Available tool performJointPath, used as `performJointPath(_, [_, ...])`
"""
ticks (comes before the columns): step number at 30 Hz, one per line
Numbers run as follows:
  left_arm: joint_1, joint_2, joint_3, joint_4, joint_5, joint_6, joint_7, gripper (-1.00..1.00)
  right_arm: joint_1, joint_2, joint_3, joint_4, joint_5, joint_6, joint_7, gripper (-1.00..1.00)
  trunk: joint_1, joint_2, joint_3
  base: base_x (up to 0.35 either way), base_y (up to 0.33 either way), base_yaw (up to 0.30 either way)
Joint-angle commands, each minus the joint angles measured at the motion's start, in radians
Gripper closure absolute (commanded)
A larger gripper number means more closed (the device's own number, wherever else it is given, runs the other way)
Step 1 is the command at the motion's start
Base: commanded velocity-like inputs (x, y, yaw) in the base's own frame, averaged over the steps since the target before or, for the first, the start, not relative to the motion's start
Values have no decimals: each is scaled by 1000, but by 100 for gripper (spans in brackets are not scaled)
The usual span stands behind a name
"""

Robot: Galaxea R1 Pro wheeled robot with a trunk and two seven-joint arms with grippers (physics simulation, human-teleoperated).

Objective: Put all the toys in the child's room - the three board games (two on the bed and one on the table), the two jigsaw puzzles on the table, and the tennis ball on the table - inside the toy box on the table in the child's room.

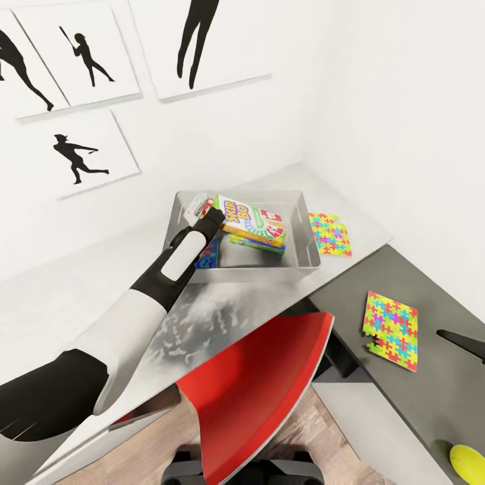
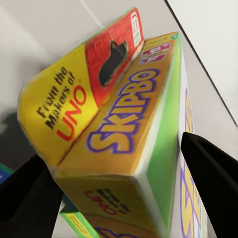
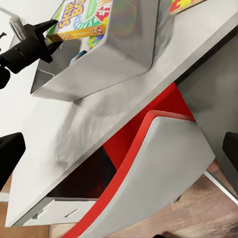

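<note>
My left gripper (image 1: 211,216) reaches into the silvery toy box (image 1: 302,232) on the pale table (image 1: 87,296) and is shut on the end of a yellow, green and red board game (image 1: 250,220). Its black fingers (image 2: 210,173) sit on both sides of that box (image 2: 129,134). The game lies tilted on a green-edged one (image 1: 261,245) and a blue one (image 1: 208,255) in the toy box. One jigsaw puzzle (image 1: 330,234) lies beside the toy box, another (image 1: 391,328) on the dark side table (image 1: 444,289). The tennis ball (image 1: 468,465) is at the bottom right. My right gripper (image 3: 119,151) is open and holds nothing.
A red chair (image 1: 263,384) stands tucked against the table's front edge, under my arms. White walls with black baseball-player pictures (image 1: 84,151) close off the back and the right. A white drawer (image 3: 54,210) shows under the tabletop.
</note>
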Motion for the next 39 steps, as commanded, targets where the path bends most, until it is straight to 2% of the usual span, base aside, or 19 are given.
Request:
performJointPath(1, [0,1,-5,3,17,1,9,100,-1,0,0,0,1,4,3,-100,1,-1,-2,0,0,0])
performJointPath(24, [-1,2,-4,-6,16,0,-31,100,-1,0,0,0,1,4,3,-100,1,-1,-2,0,0,0])
performJointPath(39, [-1,1,-4,-7,18,-1,-34,100,-1,0,0,0,1,4,3,-100,1,-1,-7,0,0,0])
